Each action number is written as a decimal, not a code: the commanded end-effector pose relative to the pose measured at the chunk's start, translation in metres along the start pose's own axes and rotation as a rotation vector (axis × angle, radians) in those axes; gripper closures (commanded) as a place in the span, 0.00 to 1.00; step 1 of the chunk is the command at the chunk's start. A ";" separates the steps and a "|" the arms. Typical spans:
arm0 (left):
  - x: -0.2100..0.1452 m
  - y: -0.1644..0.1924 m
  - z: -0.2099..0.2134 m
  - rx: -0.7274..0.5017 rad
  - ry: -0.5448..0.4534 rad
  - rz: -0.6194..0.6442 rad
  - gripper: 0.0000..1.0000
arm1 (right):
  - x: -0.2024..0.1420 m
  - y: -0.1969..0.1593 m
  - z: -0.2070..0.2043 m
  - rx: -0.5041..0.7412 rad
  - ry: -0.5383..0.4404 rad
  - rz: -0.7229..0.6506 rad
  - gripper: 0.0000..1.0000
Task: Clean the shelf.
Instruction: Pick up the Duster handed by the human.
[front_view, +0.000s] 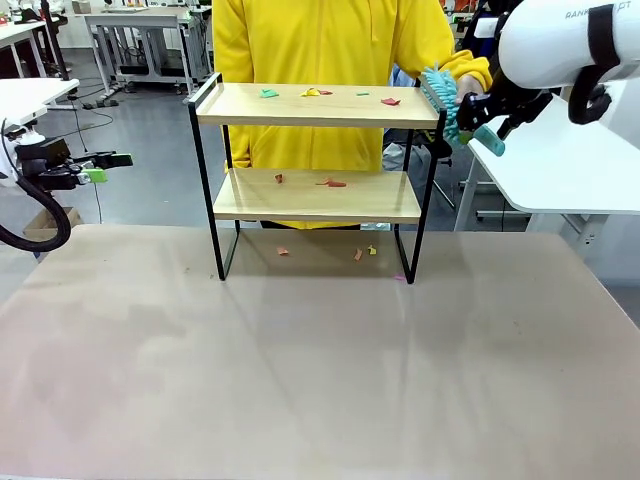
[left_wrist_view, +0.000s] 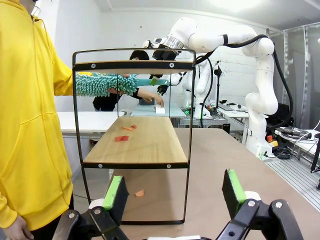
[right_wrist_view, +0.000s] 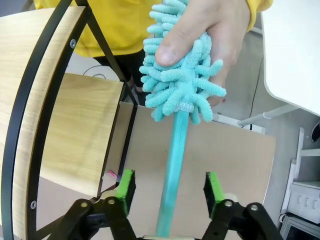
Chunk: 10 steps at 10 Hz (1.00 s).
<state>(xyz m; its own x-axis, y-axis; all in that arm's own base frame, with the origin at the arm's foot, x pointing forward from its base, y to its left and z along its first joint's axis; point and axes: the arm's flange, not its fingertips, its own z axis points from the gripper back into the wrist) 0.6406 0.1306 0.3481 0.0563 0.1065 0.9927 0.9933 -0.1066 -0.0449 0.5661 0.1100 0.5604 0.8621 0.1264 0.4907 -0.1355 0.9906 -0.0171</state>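
The shelf (front_view: 300, 108) sits on the worktop (front_view: 300, 380), with scraps (front_view: 330, 183) on both boards. Beside its right rail, the right wrist view shows the right end effector (right_wrist_view: 169, 182) spread wide astride a duster (right_wrist_view: 180, 90) handle, a person's hand (right_wrist_view: 210, 25) gripping the head. Left of the shelf, the left end effector (left_wrist_view: 175, 192) gapes empty.

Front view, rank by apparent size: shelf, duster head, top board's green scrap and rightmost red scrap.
1. shelf, largest
2. duster head
3. green scrap and red scrap: both tiny, look alike, not ranked
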 end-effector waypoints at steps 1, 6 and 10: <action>0.001 -0.002 0.000 -0.007 0.008 -0.017 0.00 | -0.003 0.005 0.001 -0.027 -0.002 -0.041 0.64; 0.001 -0.002 0.000 -0.007 0.008 -0.017 0.00 | -0.004 0.006 0.007 -0.083 0.009 -0.078 1.00; 0.001 -0.002 0.000 -0.007 0.008 -0.017 0.00 | -0.005 0.000 0.005 -0.009 -0.066 -0.132 1.00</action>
<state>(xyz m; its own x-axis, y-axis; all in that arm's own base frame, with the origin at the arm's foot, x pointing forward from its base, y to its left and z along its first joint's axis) 0.6406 0.1306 0.3481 0.0563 0.1065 0.9927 0.9933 -0.1066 -0.0449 0.5634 0.1084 0.5648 0.8660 0.0446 0.4980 -0.0451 0.9989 -0.0110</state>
